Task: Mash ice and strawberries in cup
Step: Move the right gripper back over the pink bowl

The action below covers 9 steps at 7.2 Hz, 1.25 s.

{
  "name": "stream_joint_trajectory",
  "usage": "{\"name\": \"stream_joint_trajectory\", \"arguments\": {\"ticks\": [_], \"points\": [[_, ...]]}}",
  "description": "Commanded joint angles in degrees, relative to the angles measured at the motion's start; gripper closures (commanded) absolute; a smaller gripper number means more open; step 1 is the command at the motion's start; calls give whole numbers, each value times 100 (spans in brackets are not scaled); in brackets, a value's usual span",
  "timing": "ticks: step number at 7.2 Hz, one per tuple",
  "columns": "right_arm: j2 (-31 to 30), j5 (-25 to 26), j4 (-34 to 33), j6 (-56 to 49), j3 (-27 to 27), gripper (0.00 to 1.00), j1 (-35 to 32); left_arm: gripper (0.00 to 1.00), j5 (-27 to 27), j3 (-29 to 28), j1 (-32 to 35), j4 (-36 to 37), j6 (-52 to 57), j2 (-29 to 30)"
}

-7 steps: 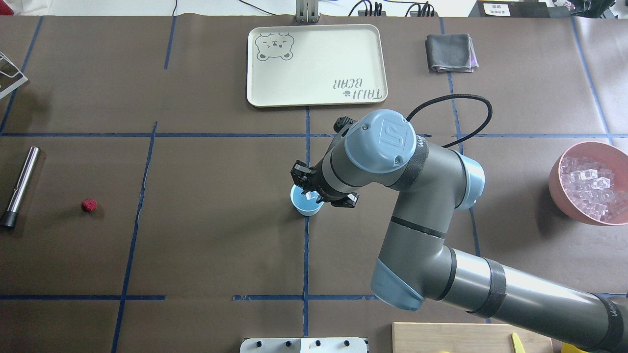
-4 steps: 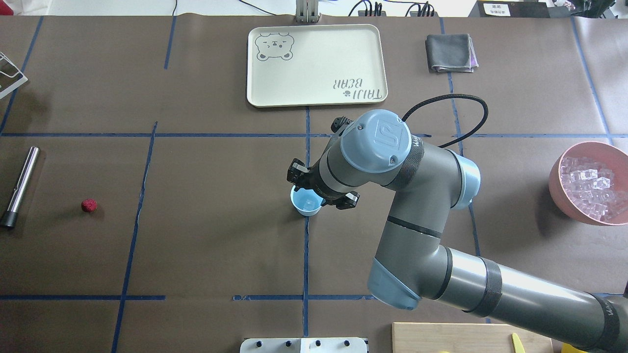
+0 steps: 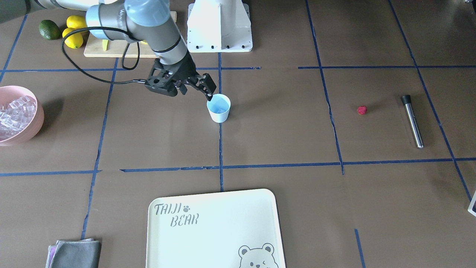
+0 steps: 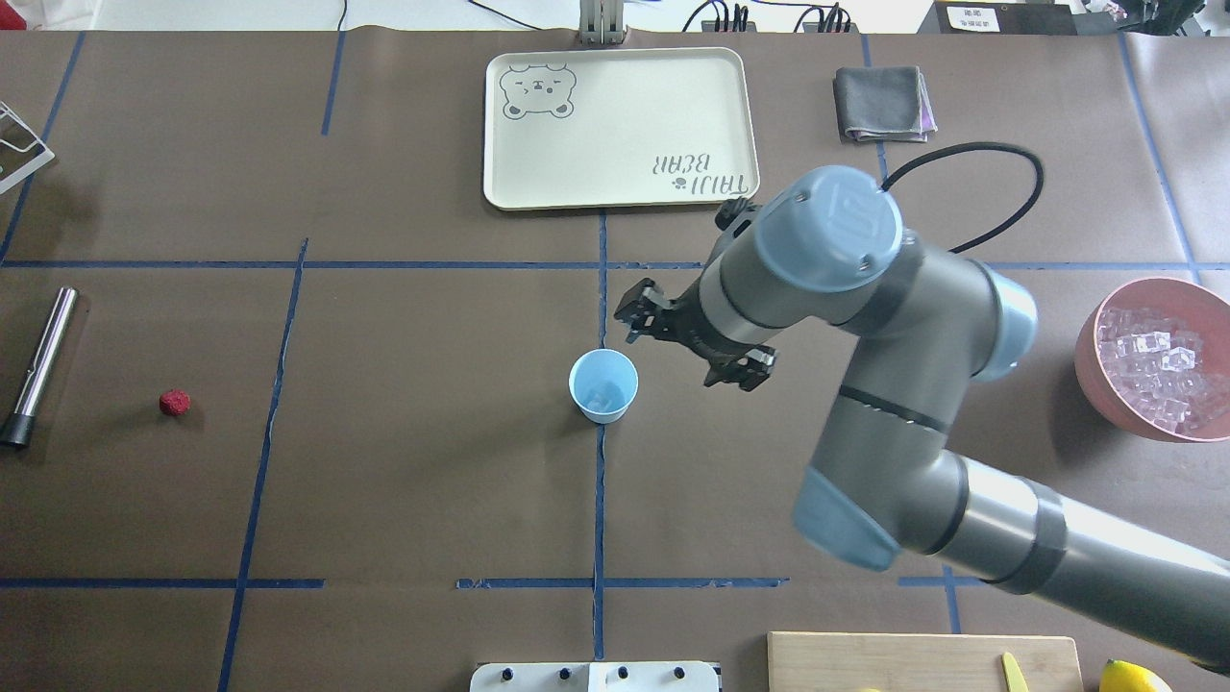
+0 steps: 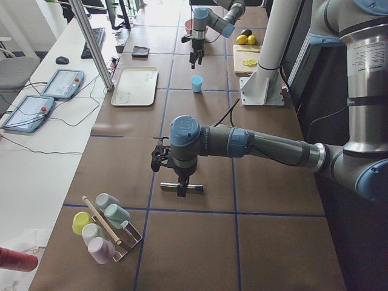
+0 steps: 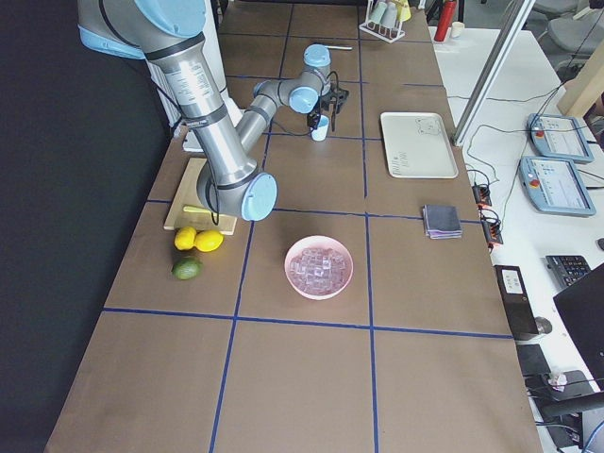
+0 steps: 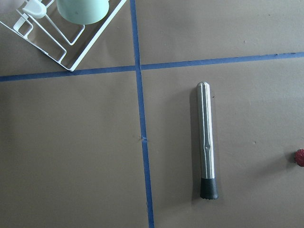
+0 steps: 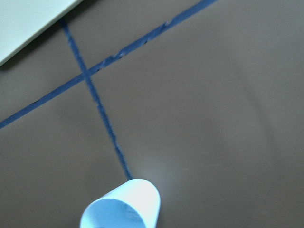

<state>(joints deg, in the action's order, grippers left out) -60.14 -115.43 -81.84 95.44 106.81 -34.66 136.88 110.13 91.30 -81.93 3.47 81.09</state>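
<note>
Blue cup [image 4: 575,389]: standing upright at the table's middle, holding ice [image 4: 605,391].
Right gripper [image 4: 687,341]: hanging just beside the cup, fingers spread, gripping nothing.
Strawberry [image 4: 174,403]: lying well apart from the cup, near the muddler [image 4: 38,365].
Left gripper [image 5: 180,180]: hovering over the table beside the muddler; whether its fingers are apart, I cannot tell.

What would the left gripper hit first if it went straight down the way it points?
Probably the bare table beside the metal rod: the left gripper only looks right over the rod in the side view. The rod sits off-centre in the wrist view, so the gripper would likely come down beside it.
</note>
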Motion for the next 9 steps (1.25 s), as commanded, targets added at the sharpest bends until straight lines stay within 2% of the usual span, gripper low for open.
{"name": "stream_joint_trajectory", "arguments": {"ticks": [1,3,4,6,8,9], "points": [[-1493,-1031,-68,-1669,943,1,-1187,0,14,25,-7,-7,-4,12],[-3058,-1490,-7,-4091,1253,1,-2172,0,5,35,-7,-7,13,12],[-3535,-1561,-7,-5182,1193,1,-2621,0,22,44,-7,-7,30,3],[-4073,-1527,2,-6628,869,1,-3054,0,225,35,-16,-16,-31,12],[-4111,-1509,132,-7152,282,1,-3135,0,260,44,-7,-42,-22,3],[-4076,-1518,543,-7110,-78,1,-3135,0,260,44,-7,-25,-31,3]]}}
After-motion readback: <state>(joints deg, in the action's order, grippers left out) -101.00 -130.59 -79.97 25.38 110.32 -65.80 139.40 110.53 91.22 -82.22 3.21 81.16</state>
